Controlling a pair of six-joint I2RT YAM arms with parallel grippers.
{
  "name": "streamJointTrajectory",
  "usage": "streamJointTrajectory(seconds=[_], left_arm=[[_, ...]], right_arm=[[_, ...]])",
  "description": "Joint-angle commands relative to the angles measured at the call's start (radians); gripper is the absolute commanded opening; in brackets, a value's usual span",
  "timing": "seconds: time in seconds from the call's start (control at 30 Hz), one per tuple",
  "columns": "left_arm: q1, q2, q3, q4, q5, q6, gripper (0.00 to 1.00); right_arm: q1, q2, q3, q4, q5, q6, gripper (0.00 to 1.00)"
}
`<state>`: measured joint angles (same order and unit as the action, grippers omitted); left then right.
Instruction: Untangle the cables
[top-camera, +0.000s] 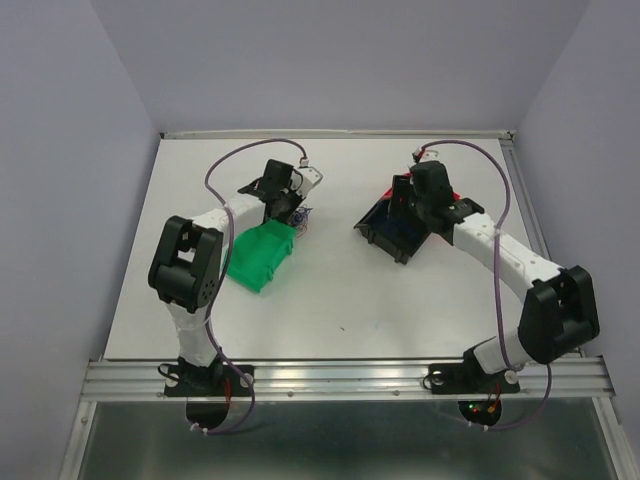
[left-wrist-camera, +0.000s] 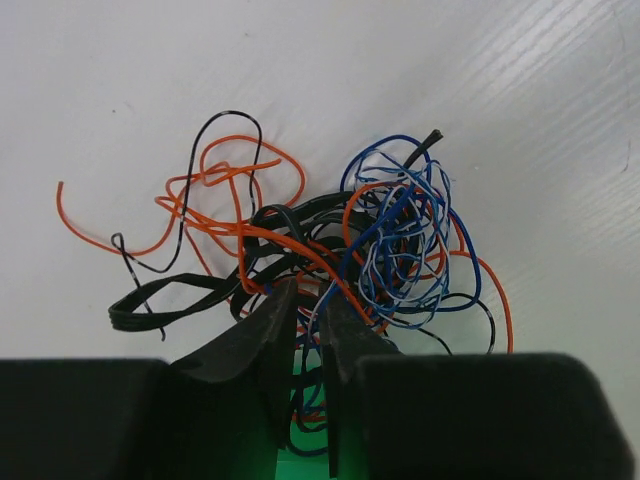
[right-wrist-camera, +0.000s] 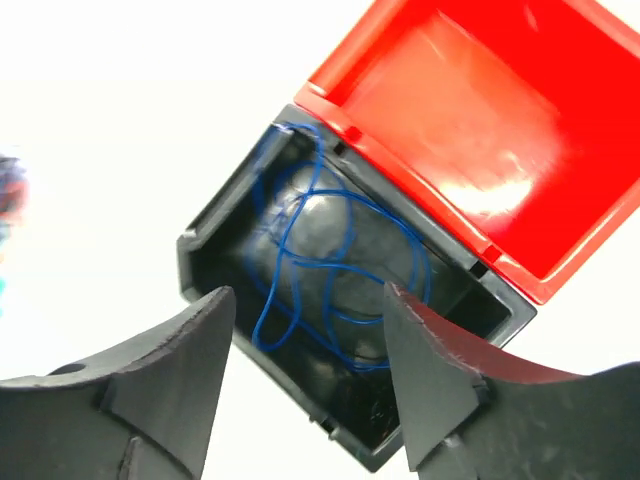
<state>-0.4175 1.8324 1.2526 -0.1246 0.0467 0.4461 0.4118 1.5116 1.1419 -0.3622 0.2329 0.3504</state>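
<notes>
Left tool (left-wrist-camera: 310, 292) pinched on the tangle of thin black, orange and blue cables (left-wrist-camera: 385, 228): lift slowly, tease 1 strand; right tool (right-wrist-camera: 308, 300) open.

The red bin (right-wrist-camera: 470, 110) is glossy plastic; the dark bin (right-wrist-camera: 225, 215) touching it is duller. The cables (left-wrist-camera: 405, 240) have thin, smooth sheaths.

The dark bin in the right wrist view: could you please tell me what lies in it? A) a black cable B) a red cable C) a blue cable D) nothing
C: a thin blue cable lies in loose loops on the floor of the dark bin.
</notes>
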Motion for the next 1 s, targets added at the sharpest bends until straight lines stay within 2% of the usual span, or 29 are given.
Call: streamJointTrajectory(seconds=[0.0,0.1,0.3,0.43,0.47,0.63,0.8,0.97], left_arm=[[-0.003,-0.018,0.028,0.006,0.027,0.009,0.17],[-0.003,-0.071,-0.004,0.072,0.099,0.019,0.0],[-0.004,-0.202,-0.031,0.166,0.183,0.01,0.0],[-0.004,-0.371,-0.085,0.221,0.302,-0.017,0.0],[-0.006,-0.398,-0.088,0.221,0.33,-0.027,0.0],[-0.015,-0.518,-0.061,0.152,0.505,-0.049,0.0],[-0.046,-0.55,-0.012,0.131,0.567,-0.058,0.0],[-0.09,-0.515,0.039,0.103,0.607,-0.072,0.0]], right_arm=[[0.004,-0.115,-0.089,0.173,-0.078,-0.04,0.68],[0.005,-0.188,-0.129,0.213,-0.072,-0.044,0.68],[0.004,-0.241,-0.175,0.299,-0.135,-0.036,0.68],[0.005,-0.219,-0.232,0.44,-0.251,-0.021,0.68],[0.005,-0.208,-0.24,0.466,-0.323,-0.019,0.68],[0.028,-0.162,-0.28,0.609,-0.443,-0.007,0.72],[0.074,-0.195,-0.36,0.815,-0.602,-0.019,0.86],[0.142,-0.217,-0.398,0.893,-0.709,-0.057,0.89]])
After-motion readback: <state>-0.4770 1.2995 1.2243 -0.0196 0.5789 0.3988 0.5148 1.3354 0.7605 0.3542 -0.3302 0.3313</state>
